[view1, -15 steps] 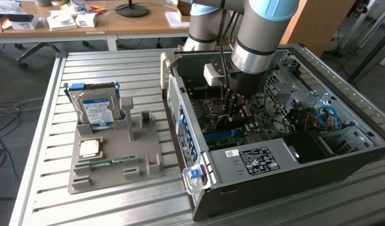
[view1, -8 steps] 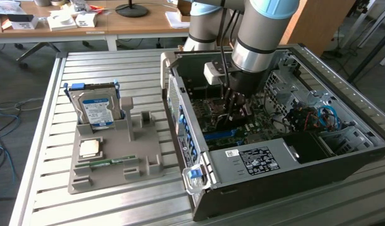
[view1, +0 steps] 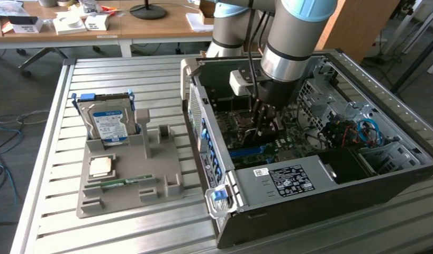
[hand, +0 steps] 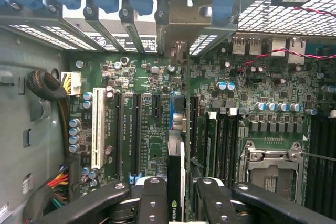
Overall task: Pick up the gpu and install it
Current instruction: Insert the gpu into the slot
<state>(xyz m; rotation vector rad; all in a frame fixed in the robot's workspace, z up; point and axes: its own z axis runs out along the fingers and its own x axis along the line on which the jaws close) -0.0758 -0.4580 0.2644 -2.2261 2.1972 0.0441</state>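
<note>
Soft, even light fell from above in the exterior view, and the slatted metal tabletop (view1: 47,174) gleamed pale with only faint shadows beside the grey holder (view1: 125,174). The floor at the exterior view's left was dimmer. Inside the computer case (view1: 330,206), the robot arm (view1: 294,32) shaded the boards beneath it. In the wrist view the motherboard (hand: 152,77) was evenly lit, while the perforated panel (hand: 294,17) was washed nearly white by glare. The black end effector (hand: 181,200) showed dull highlights on its rounded edges, and the gpu (hand: 176,182) in its grip lay dark.
</note>
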